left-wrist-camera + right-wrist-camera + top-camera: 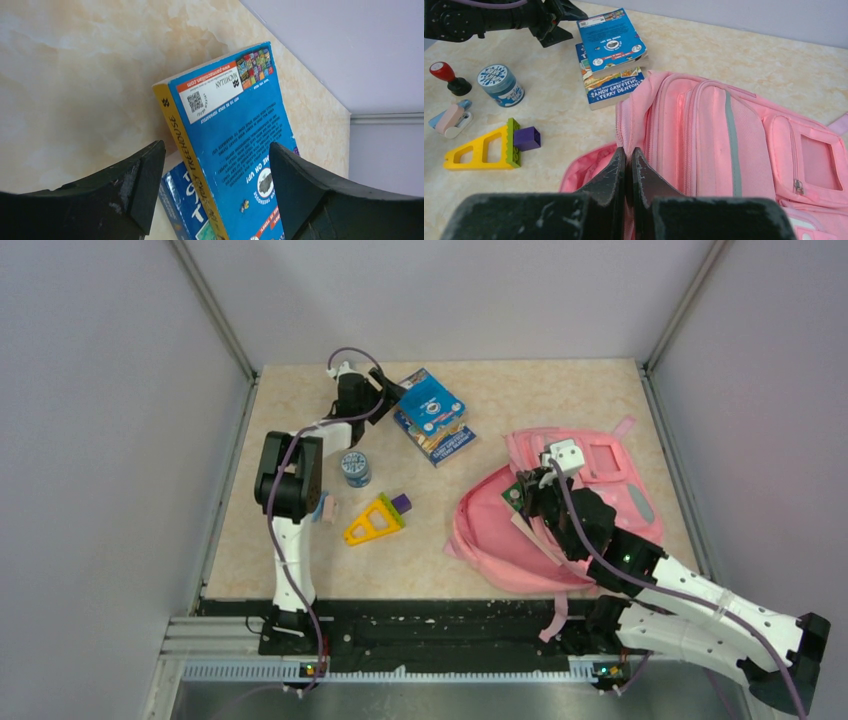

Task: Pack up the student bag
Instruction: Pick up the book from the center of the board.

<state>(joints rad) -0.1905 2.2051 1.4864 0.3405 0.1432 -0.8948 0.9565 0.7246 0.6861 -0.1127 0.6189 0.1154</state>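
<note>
The student bag [590, 475] is a large pink backpack lying on the right of the table, with its main compartment gaping toward the left. My right gripper [629, 152] is shut on the pink rim of that opening [644, 107] and holds the fabric up. Two blue books are stacked at the back. The top book [235, 125] sits tilted on the lower book [182, 197]. My left gripper [217, 170] is open and is at the top book's back left corner, one finger at its yellow spine and the other over its back cover. From above, the left gripper [385, 395] is beside the books [432, 415].
A blue round tin [355, 468], a yellow triangle piece [372, 525] with a purple block [401, 504], a red-topped stamp [446, 79] and a small pink and blue item [449, 117] lie left of the bag. Grey walls close in three sides.
</note>
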